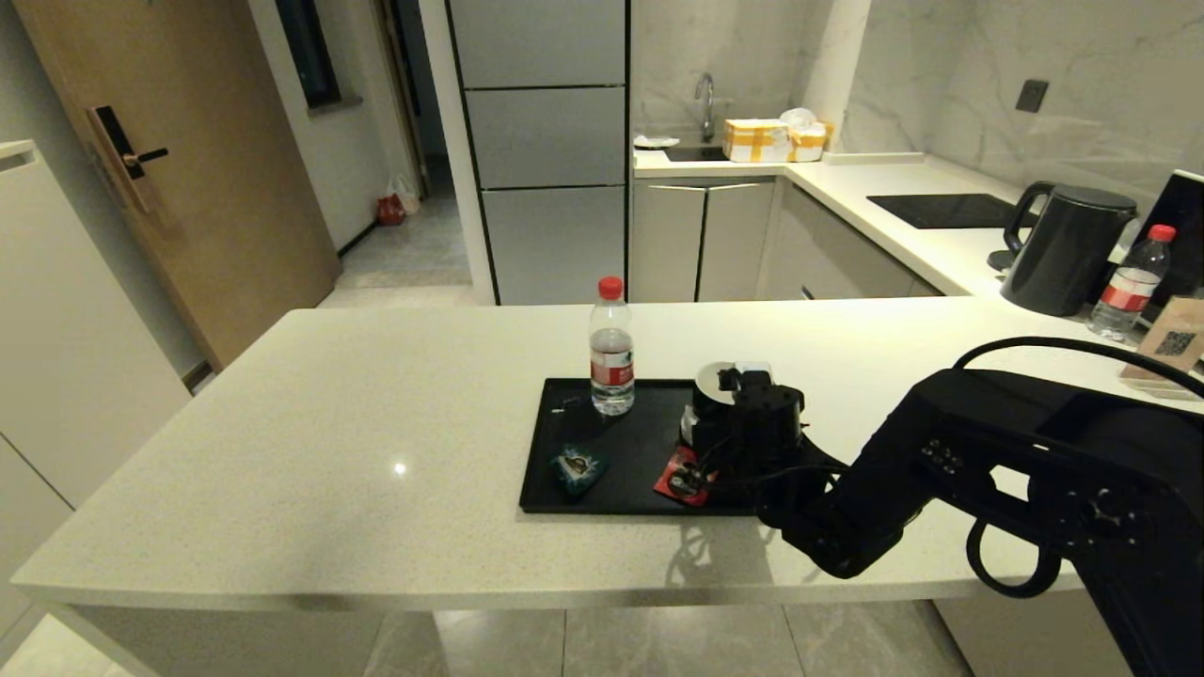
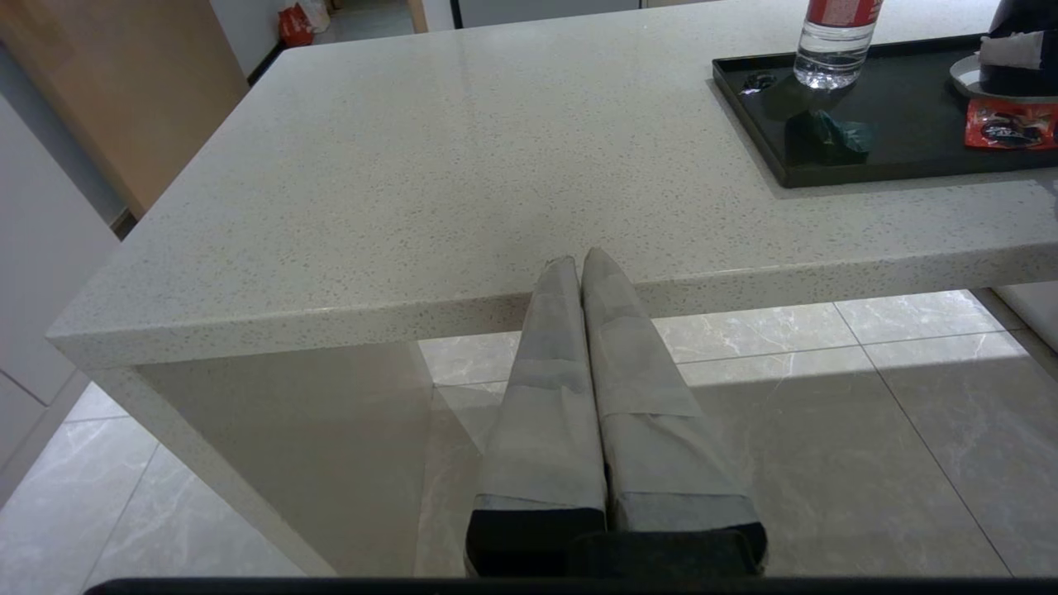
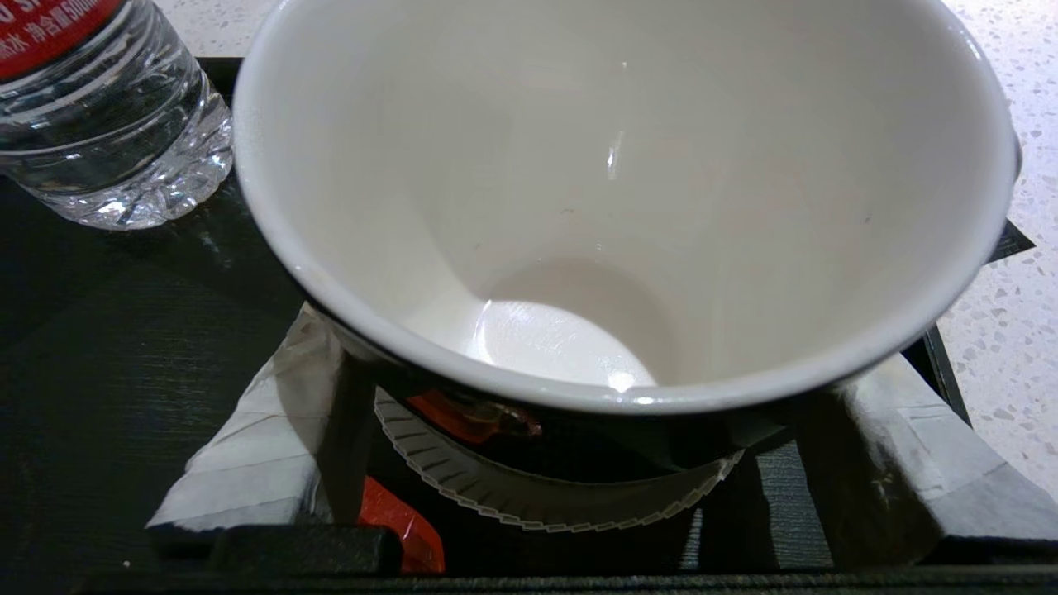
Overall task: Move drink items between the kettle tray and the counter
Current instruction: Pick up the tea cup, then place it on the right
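Note:
The glossy black mug (image 1: 717,381) with its white inside (image 3: 612,165) stands on a ribbed paper coaster (image 3: 537,496) at the right end of the black kettle tray (image 1: 564,503). My right gripper (image 1: 726,400) reaches in from the front. Its taped fingers (image 3: 248,438) press against both sides of the mug, so it is shut on it. The red foil sachet (image 1: 679,478) lies on the tray just in front of the mug, partly under the gripper. My left gripper (image 2: 583,258) is shut and empty, parked below the front edge of the cream counter (image 2: 496,124).
A clear red-capped water bottle (image 1: 611,348) stands at the tray's back, and a teal sachet (image 1: 577,467) lies near its front left. The black electric kettle (image 1: 1068,246), a second bottle (image 1: 1124,282) and a QR card (image 1: 1171,343) stand at the far right.

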Controlling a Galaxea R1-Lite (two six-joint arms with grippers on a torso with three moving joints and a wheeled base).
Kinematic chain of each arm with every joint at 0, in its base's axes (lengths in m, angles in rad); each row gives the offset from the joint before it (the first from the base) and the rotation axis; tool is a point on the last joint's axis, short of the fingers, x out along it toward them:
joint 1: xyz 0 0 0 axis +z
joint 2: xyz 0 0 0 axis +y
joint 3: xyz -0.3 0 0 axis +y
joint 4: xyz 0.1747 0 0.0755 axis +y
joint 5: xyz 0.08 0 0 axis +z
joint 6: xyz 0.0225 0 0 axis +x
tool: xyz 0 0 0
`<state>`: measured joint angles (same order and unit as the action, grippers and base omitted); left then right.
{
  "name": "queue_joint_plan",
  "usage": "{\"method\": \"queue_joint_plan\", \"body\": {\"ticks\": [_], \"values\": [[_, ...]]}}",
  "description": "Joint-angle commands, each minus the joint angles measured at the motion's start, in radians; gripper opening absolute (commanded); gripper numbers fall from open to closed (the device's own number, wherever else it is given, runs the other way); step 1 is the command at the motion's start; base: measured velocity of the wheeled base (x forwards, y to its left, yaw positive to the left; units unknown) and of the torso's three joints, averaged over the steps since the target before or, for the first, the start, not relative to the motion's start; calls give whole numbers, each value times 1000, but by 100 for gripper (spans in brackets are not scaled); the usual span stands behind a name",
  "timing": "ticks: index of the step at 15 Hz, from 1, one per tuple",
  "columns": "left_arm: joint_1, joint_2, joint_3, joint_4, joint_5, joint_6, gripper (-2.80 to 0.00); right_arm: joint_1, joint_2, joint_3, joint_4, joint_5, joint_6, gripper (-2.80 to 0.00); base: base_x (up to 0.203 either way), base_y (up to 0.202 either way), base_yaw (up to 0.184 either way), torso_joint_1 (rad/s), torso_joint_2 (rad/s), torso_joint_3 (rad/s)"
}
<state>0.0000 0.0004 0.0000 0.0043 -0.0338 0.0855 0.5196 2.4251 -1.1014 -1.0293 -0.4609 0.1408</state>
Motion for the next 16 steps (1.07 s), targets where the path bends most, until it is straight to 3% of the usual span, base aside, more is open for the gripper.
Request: {"method": "queue_joint_plan", "body": {"ticks": [1,8,16], "values": [[0,0,0,0,0,0,-280,0,-25,4,-6,-2,0,-280,0,0,0,0,0,0],[0,0,0,0,0,0,-280,-9,-75,17,5,-5,-17,-280,0,0,0,0,0,0],[0,0,0,0,0,0,-280,-189,-74,-77,132,-7,-24,-280,0,0,0,0,0,0]]}}
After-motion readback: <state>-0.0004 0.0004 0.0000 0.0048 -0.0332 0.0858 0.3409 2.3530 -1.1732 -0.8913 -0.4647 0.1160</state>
